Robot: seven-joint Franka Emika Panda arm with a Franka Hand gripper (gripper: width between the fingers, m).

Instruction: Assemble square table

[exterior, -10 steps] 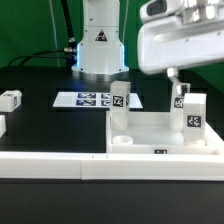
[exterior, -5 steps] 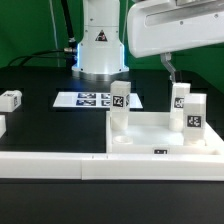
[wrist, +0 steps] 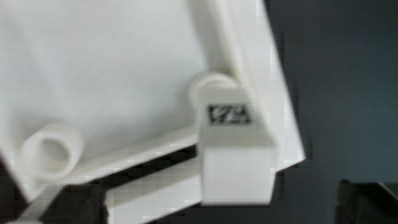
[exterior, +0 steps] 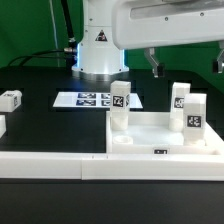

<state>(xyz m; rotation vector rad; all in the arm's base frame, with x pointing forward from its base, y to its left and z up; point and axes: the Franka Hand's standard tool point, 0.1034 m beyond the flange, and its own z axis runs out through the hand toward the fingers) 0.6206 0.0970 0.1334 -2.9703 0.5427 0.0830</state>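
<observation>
The white square tabletop plate (exterior: 160,135) lies with its raised edges up. Three short white tagged legs stand in its corner sockets: one (exterior: 120,106) at the exterior view's left, two (exterior: 180,97) (exterior: 194,115) at its right. My gripper (exterior: 187,62) hangs open and empty above the right legs, clear of them. In the wrist view the plate (wrist: 107,70) fills the left and middle of the picture, with one tagged leg (wrist: 228,125) at its corner and an empty round socket (wrist: 54,150). My gripper (wrist: 199,208) has both dark fingertips (wrist: 39,208) spread wide.
A loose tagged leg (exterior: 10,98) lies at the exterior view's left, another white part (exterior: 2,125) at the edge below it. The marker board (exterior: 90,100) lies behind the plate. A long white rail (exterior: 50,165) runs along the front. The robot base (exterior: 98,50) stands at the back.
My gripper has risen and shifted toward the exterior view's left, away from the right legs. The legs and plate have not moved.
</observation>
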